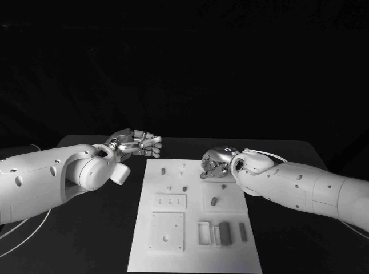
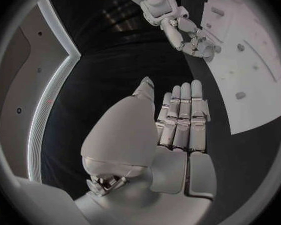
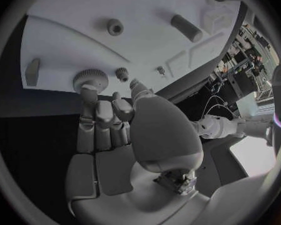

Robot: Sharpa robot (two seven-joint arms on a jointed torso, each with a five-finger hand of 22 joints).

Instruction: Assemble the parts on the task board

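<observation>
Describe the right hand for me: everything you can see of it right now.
The right hand is silver metal on a white arm, hanging over the far right edge of the white task board. In the right wrist view its fingers are curled and close together, tips reaching a small ridged round part at the board's edge; whether they touch it I cannot tell. It holds nothing.
</observation>
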